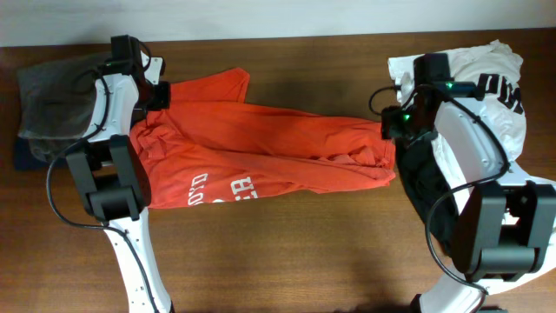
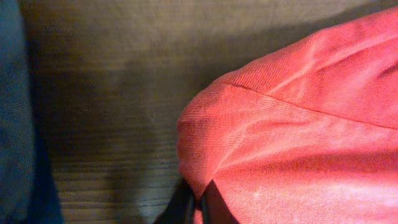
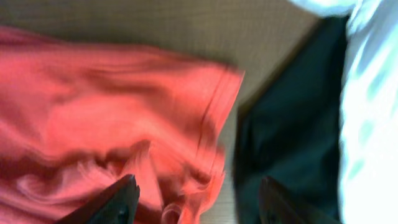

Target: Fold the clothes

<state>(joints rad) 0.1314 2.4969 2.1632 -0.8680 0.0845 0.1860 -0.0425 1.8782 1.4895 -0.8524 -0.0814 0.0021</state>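
On the brown wood-grain tabletop (image 1: 287, 252), overhead view: an orange cotton T-shirt with white lettering (image 1: 261, 152) lies stretched from 9 to 3 o'clock across the centre, rumpled and partly doubled over. The left claw (image 1: 161, 94) sits at its 10 o'clock corner, the right claw (image 1: 388, 130) at its 3 o'clock edge. A crumpled grey cloth (image 1: 52, 91) lies at 10 o'clock. A white garment with black print (image 1: 495, 78) over a black garment (image 1: 421, 187) lies at 2 to 3 o'clock. A pale wall strip (image 1: 278, 17) runs along 12 o'clock.

Left wrist view: the left claw (image 2: 199, 208) appears pressed together on a fold of the shirt at 6 o'clock.

Right wrist view: the right claw (image 3: 199, 202) is spread wide over the shirt's hem, gripping nothing.

Assessment: the step in hand is the left claw starting to open and let go of the shirt. The next move calls for the right claw to drop and pinch the hem alone, clear of the black garment just beside it.
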